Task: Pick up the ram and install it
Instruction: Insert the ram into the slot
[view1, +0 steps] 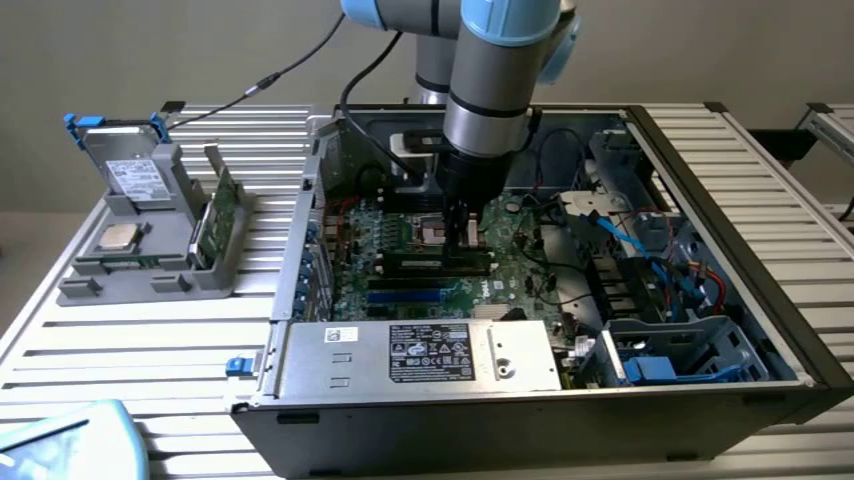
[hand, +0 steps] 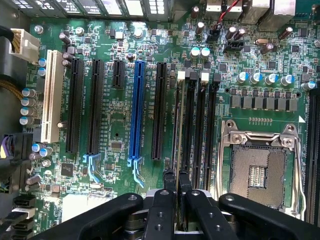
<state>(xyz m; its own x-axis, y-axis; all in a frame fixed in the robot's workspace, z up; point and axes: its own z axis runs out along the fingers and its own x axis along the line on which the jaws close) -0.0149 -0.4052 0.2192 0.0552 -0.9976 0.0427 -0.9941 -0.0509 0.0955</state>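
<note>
**Ram pinched edge-on over its slot**

The gripper (view1: 463, 235) hangs straight down into the open case (view1: 747, 200), low over the board (hand: 150, 40). The upright pose makes sense. A stick of this kind enters its slot edge-first, so the wrist has to bring the stick's long side into line with the slot. The wrist view shows that alignment.

The fingers (hand: 169, 184) stand almost together, with only a thin gap between them. In that gap sits the ram (hand: 179, 125), seen on its narrow top edge as a pale strip running straight out ahead of the fingertips. The fingers press on its two flat faces, and I judge this a real hold rather than a light touch.

The stick lies along the first of the black slots (hand: 200, 130). The other slots run just beside the fingers on one side, and the open socket (hand: 257, 165) is beyond them. On the fingers' other side, a little apart, runs the blue slot (hand: 136, 110) among the black card slots. Whether the ram is pressed fully home or only resting in the slot's mouth, I cannot tell.
</note>
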